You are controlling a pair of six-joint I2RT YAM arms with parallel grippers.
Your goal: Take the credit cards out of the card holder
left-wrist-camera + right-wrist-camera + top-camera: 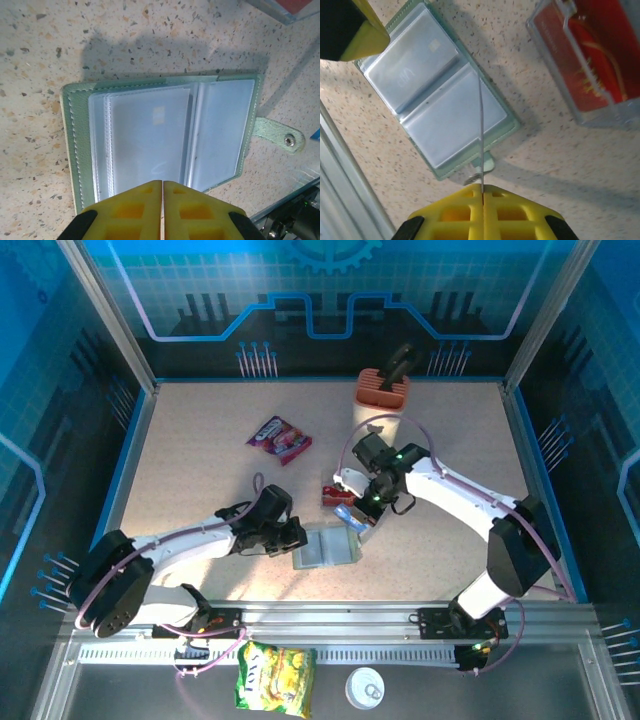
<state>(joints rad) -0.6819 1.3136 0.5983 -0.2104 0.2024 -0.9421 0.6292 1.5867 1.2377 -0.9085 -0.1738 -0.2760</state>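
The card holder [325, 548] lies open and flat on the table, grey-green outside with pale blue-grey pocket panels [150, 135] [450, 120]. A card with a small chip [410, 70] shows through one clear pocket. My left gripper [163, 182] is slightly open, its yellow tips over the holder's near edge [300, 538]. My right gripper [482, 186] is shut on a thin credit card [481, 125], seen edge-on as a line rising from the jaws. It hangs just above the holder's snap tab [487, 165]. From above, the held card looks blue [347, 514] beside the right gripper [362, 516].
A clear plastic box with red contents [590, 60] [337, 495] sits close behind the holder. A purple-red snack packet [279, 437] lies mid-table and an orange knife block [383, 387] stands at the back. A yellow bag [276, 677] and white lid [364, 688] lie below the front rail.
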